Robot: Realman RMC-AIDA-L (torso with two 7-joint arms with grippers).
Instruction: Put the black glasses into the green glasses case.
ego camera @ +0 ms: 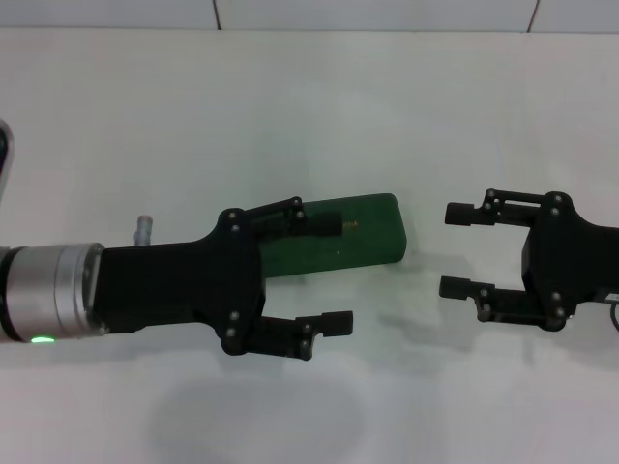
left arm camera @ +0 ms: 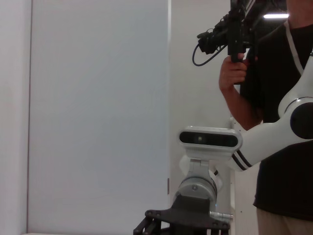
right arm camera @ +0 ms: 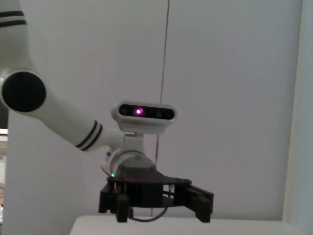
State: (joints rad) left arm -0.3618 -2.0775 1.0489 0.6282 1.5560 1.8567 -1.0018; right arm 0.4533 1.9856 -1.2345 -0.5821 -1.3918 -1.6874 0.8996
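The green glasses case (ego camera: pixel 366 237) lies on the white table (ego camera: pixel 290 106), near the middle, with only its green outer shell showing. The black glasses are not in view. My left gripper (ego camera: pixel 343 274) is open above the table; its far finger (ego camera: pixel 309 222) overlaps the case's left part and its near finger is in front of the case. My right gripper (ego camera: pixel 448 249) is open and empty, just right of the case and apart from it. The right wrist view shows the left gripper (right arm camera: pixel 156 209) head-on. The left wrist view shows the top of the right gripper (left arm camera: pixel 188 219).
A person in black (left arm camera: pixel 279 98) holding a camera rig stands beyond my right arm in the left wrist view. A small grey metal stub (ego camera: pixel 144 229) sticks up by my left arm. A white wall meets the table's far edge.
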